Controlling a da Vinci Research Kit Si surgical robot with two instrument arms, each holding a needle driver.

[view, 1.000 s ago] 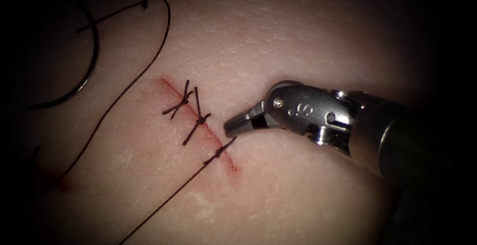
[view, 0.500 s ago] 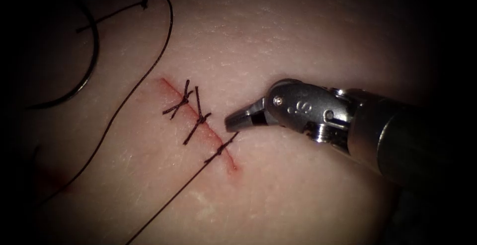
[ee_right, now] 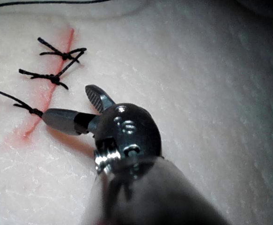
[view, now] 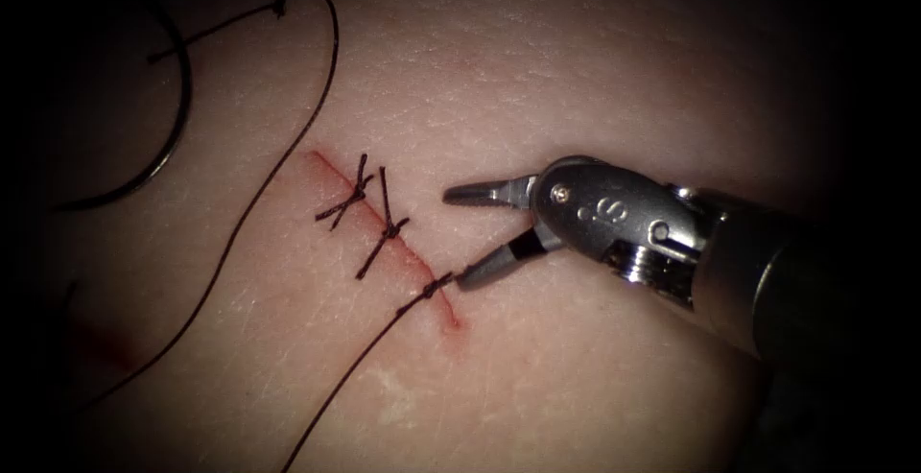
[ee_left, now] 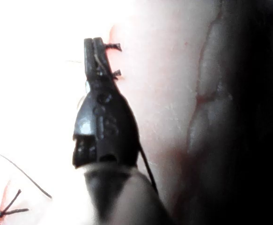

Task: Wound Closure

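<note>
Right tool (view: 460,233) jaws spread wide, empty, beside third knot (view: 429,290), needle (view: 158,137) flat near tissue (view: 576,80) upper-left corner, curve bulging right, cut (view: 384,238) running diagonally.

The right tool (view: 459,235) now has its jaws spread wide where a second ago they were closed, its lower jaw tip touching the short thread end (view: 439,283) at the third knot. The long thread (view: 350,377) running to the bottom edge sits steeper.
</note>
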